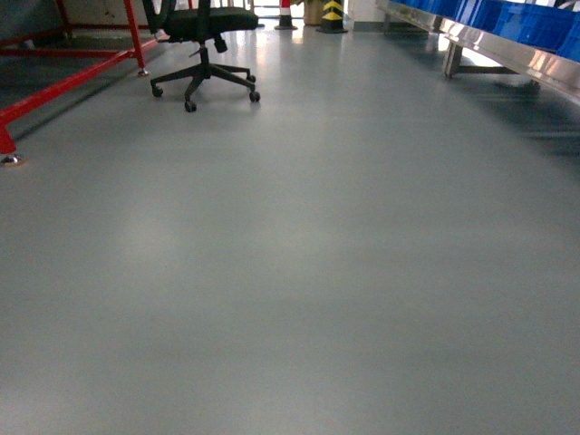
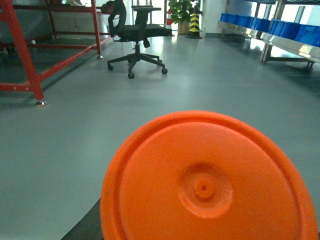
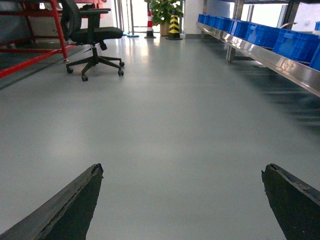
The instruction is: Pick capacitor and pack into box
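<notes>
The capacitor [image 2: 205, 185], its orange end close to the left wrist camera, seems gripped in the left pincer [image 2: 200, 215]. The right pincer [image 3: 182, 205] is wide and empty above the floor [image 1: 290, 272]. No box is visible close by, so packing remains.

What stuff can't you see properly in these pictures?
- Left wrist view: the capacitor shows only its orange round end, very close and cut off by the bottom edge. Its side is hidden, and it covers the left gripper, so the grip cannot be told.
- Right wrist view: the open right gripper is cut off by the bottom edge.
- Head view: the office chair is cut off at the top; neither arm shows.
- No box appears close by in any view.
</notes>
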Tool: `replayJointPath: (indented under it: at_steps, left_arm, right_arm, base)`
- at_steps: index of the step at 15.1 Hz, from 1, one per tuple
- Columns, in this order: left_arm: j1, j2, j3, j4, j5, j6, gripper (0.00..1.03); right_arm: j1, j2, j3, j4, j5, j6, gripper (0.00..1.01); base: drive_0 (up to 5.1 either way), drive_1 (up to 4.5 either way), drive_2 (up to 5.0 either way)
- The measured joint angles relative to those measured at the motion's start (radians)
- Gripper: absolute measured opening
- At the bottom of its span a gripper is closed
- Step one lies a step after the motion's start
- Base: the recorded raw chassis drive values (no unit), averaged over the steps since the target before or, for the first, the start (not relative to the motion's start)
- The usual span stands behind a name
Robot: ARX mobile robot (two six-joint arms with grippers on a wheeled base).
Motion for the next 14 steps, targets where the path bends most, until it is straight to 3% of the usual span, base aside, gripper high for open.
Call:
replayJointPath:
  at_steps: [14]
  left_arm:
    - [0.0,0.0,0.0,0.001,-0.002,0.0,0.44]
  right_arm:
    - [0.0,0.0,0.0,0.0,0.002,0.0,0.98]
  base:
    - [-5.0,2.47,2.5]
